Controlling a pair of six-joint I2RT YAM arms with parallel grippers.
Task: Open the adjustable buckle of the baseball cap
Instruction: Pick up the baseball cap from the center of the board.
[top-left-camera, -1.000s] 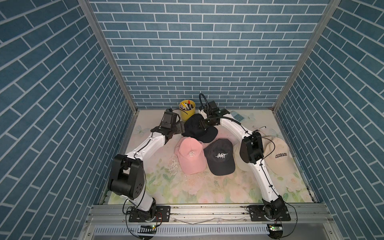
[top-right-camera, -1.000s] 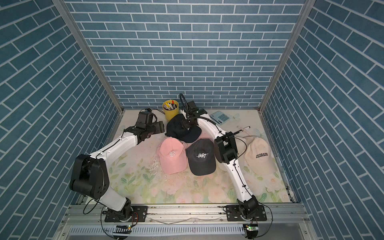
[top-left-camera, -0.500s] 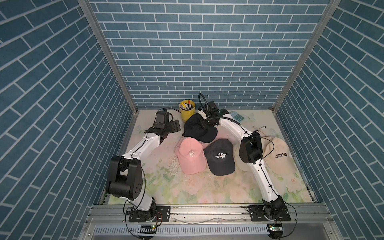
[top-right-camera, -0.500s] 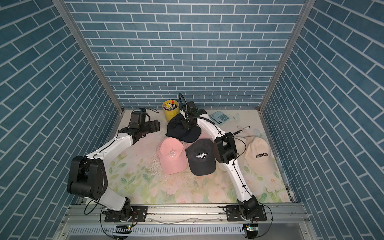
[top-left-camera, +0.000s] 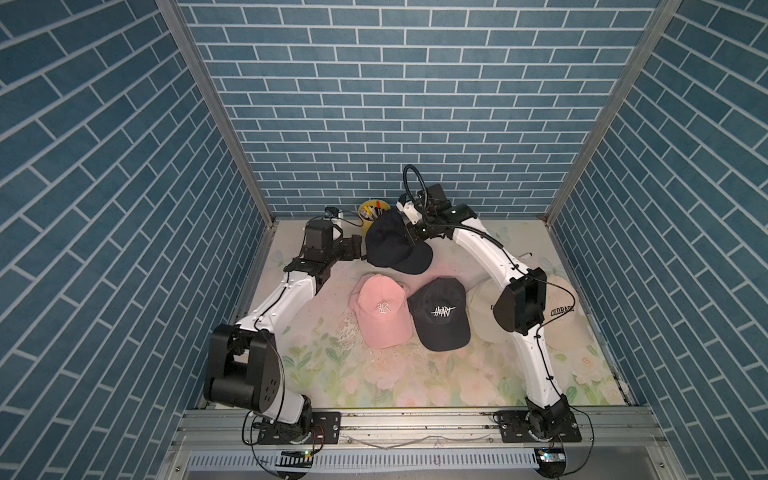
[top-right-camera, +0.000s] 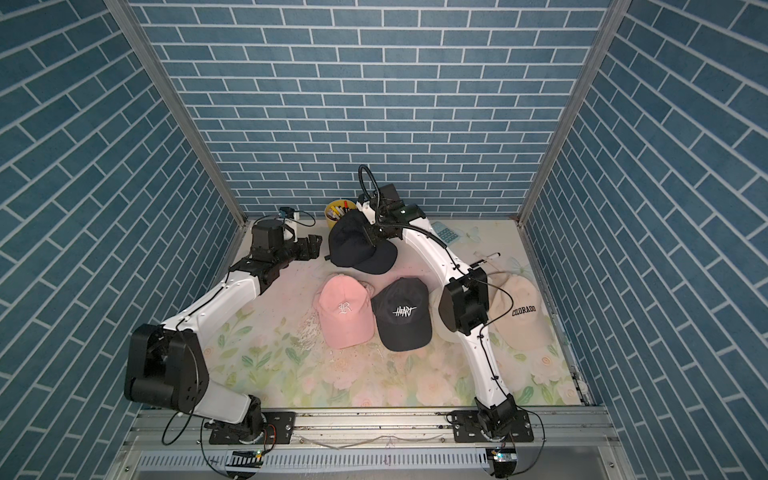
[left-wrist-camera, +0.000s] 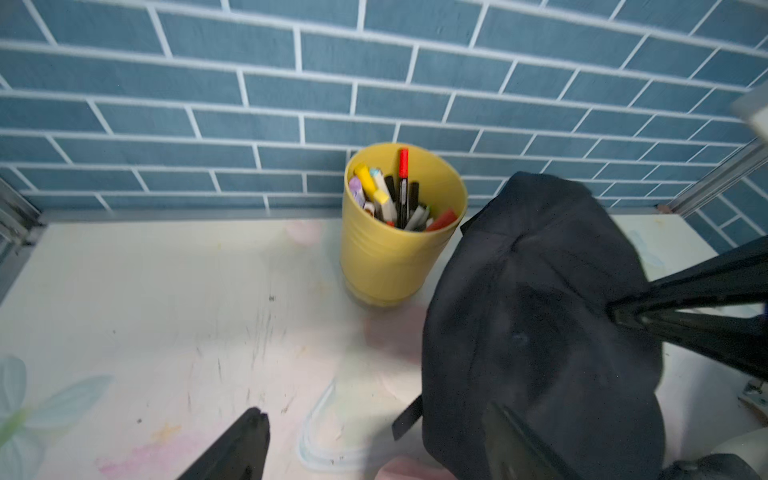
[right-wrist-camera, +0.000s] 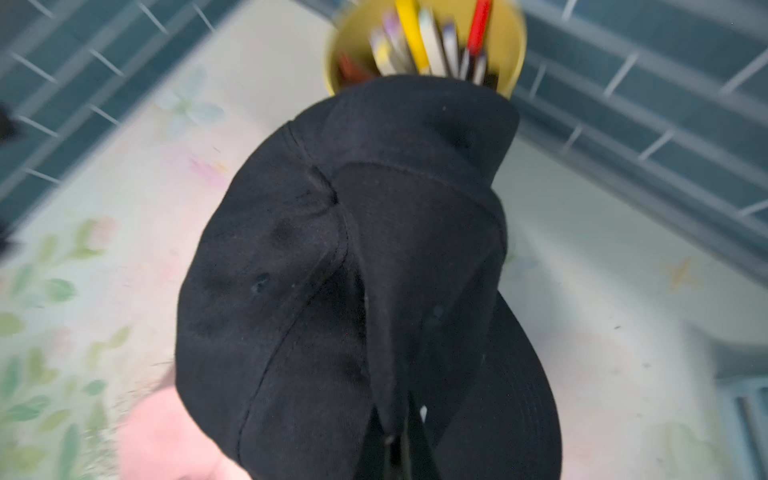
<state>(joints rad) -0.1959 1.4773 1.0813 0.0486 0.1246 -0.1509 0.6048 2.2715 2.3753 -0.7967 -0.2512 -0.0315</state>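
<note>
Baseball cap (top-left-camera: 392, 245), plain black, hangs from the right end effector (right-wrist-camera: 399, 432), which is clamped on a fold of its crown, likely to present the rear strap (left-wrist-camera: 407, 415) to the left end effector (top-left-camera: 355, 246), spread wide just beside it. Nearer the arms' bases, on the bench (top-left-camera: 316, 374), a pink cap (top-left-camera: 382, 311) reads "R", a dark cap (top-left-camera: 440, 316) "HEART", a beige cap (top-right-camera: 519, 316) "COLORADO".

— Where did the top views sit?
— High at the front; I had both looking down over the whole desk (top-left-camera: 324, 374).
— And the wrists?
— Both sat close, sharing the black cap (left-wrist-camera: 540, 332) and yellow cup (left-wrist-camera: 386, 257).
</note>
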